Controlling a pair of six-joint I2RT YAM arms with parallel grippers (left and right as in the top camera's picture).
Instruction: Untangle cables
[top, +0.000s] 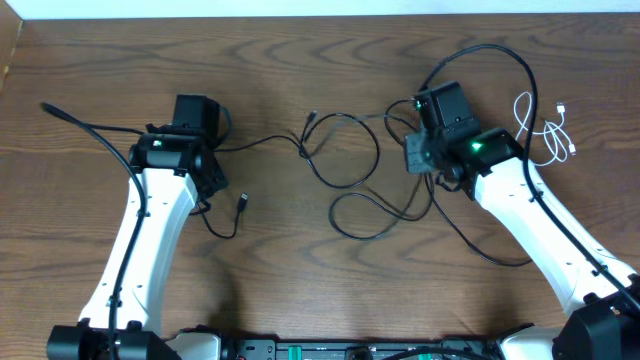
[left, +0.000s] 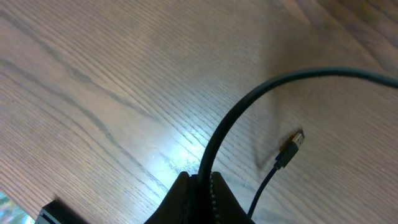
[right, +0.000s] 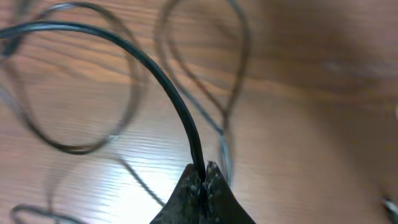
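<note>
Thin black cables (top: 345, 165) loop and cross in the middle of the wooden table (top: 300, 60). A short white cable (top: 548, 128) lies coiled at the far right. My left gripper (top: 213, 172) is shut on a black cable (left: 249, 99) that arcs up and away to the right from the left gripper (left: 202, 177). A loose plug end (left: 292, 148) lies on the table beside it. My right gripper (top: 420, 155) sits at the right edge of the tangle. The right gripper (right: 204, 168) is shut on another black cable (right: 155, 68) that curves off to the left over blurred loops.
A thicker black arm wire (top: 80, 120) trails off to the far left, and another (top: 500, 55) arches over the right arm. The table's back edge (top: 320, 14) runs along the top.
</note>
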